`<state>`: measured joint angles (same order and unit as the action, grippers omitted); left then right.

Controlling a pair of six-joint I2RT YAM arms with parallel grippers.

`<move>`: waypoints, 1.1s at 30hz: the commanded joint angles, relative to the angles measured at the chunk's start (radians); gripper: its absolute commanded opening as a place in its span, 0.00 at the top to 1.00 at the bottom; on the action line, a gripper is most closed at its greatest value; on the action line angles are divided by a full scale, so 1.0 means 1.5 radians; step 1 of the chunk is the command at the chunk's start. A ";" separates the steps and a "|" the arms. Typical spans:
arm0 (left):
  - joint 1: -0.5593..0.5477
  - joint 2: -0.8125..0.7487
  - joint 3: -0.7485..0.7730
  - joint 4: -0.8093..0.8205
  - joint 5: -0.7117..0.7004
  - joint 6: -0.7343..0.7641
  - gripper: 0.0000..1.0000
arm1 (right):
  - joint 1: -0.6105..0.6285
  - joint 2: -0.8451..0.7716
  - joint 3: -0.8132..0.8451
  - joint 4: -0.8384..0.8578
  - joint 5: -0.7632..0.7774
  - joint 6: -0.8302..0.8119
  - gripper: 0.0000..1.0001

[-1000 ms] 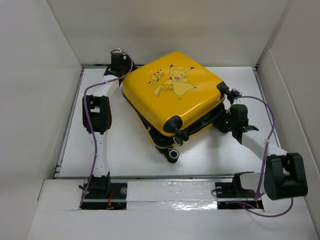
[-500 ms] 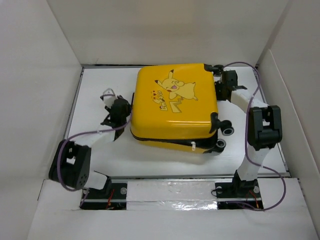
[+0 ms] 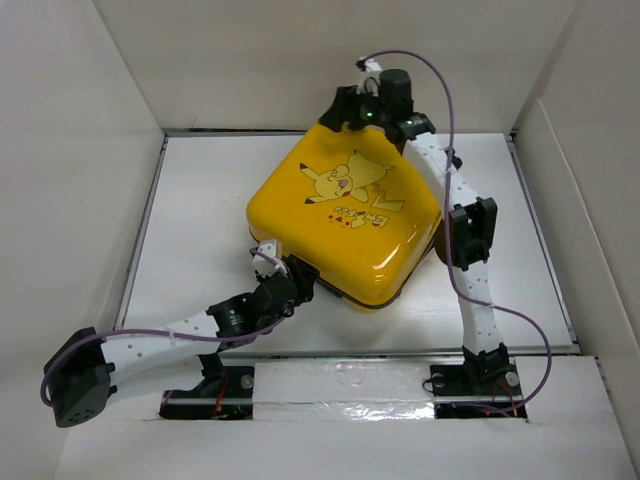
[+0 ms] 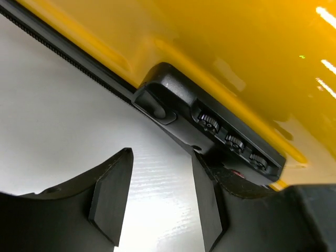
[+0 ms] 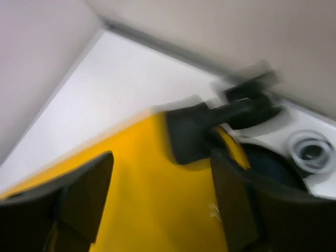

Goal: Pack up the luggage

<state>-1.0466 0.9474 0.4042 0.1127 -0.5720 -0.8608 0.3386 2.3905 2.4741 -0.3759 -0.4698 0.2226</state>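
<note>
White tabletop [image 3: 200, 250] w/ plain off-white panels [image 3: 330, 60] on three sides; shiny taped strip [image 3: 340, 385] along near edge; soft, even light.

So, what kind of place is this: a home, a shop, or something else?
Probably a robot test cell, not a home. A white table is boxed in by plain white walls, the left arm and right arm are mounted at its near edge, and a yellow suitcase lies on it.
</note>
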 commanded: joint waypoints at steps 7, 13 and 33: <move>0.001 -0.047 0.049 0.036 -0.069 0.015 0.52 | 0.001 -0.256 -0.172 0.130 -0.210 0.075 0.14; 0.048 -0.042 0.070 0.115 -0.048 0.070 0.51 | -0.013 -0.648 -0.597 0.251 -0.119 0.008 0.61; 0.024 -0.065 0.069 0.112 -0.072 0.060 0.57 | 0.032 -1.444 -1.461 0.138 0.167 0.057 0.64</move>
<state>-0.9928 0.9569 0.5316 0.1894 -0.6514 -0.6884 0.3756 0.2668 0.3073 -0.1467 -0.2577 0.2813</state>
